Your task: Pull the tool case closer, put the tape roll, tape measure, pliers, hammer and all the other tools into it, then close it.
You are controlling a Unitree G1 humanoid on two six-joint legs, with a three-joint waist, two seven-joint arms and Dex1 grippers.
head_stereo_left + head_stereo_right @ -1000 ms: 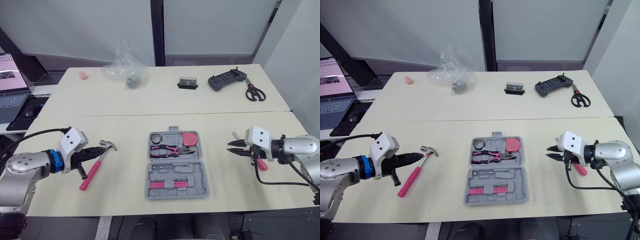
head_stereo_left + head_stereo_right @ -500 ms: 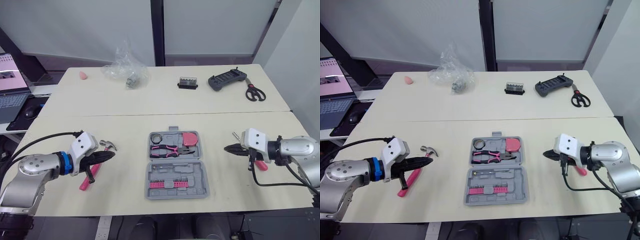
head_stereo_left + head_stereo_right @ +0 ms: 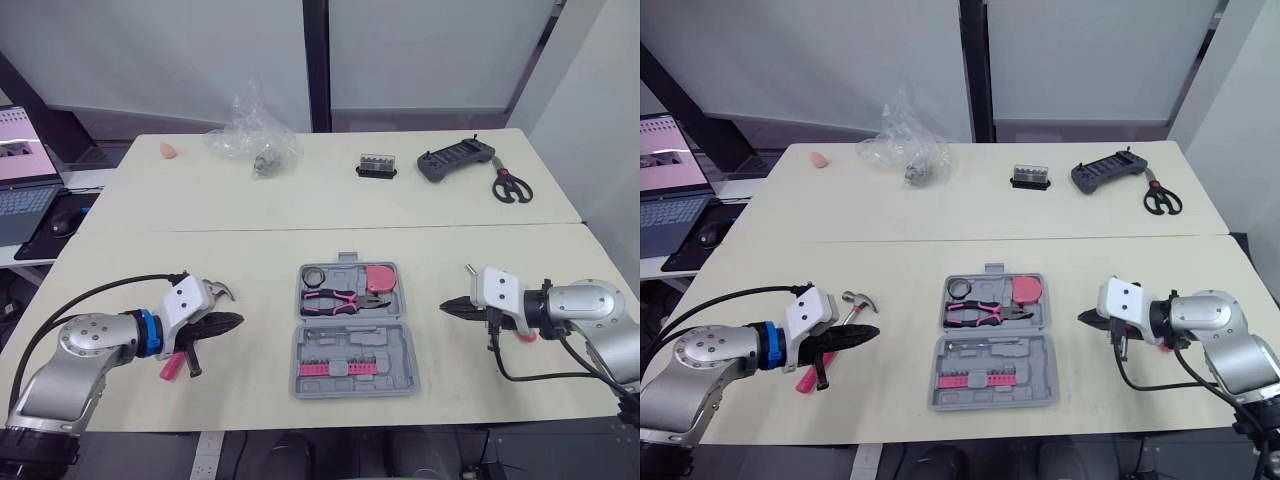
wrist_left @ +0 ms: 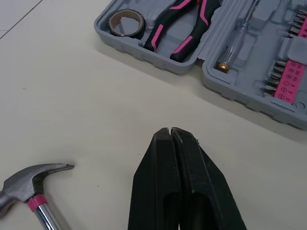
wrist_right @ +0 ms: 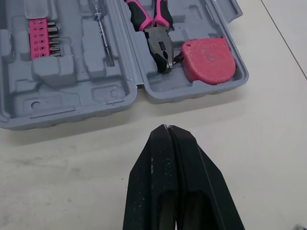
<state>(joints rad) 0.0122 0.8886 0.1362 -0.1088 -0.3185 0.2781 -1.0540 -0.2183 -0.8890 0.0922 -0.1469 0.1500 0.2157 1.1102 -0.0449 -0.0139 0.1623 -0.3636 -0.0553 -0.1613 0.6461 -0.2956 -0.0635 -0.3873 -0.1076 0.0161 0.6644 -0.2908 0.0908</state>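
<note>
Hammer (image 3: pixel 217 291): laid diagonally, steel head far-right, pink handle near-left.
Tool case (image 3: pixel 392 350): grey moulded plastic, opened flat.
Left gripper (image 3: pixel 238 320): closed, empty.
Right gripper (image 3: pixel 444 306): closed, empty.

Two cream tables (image 3: pixel 300 200) abutting; frosted panels (image 3: pixel 420 50) behind; laptop (image 3: pixel 20 150) far left.

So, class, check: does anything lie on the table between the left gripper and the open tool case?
Nothing visible does. Bare table runs from the shut left gripper to the tool case; the hammer lies behind the fingertips, out of that path.
</note>
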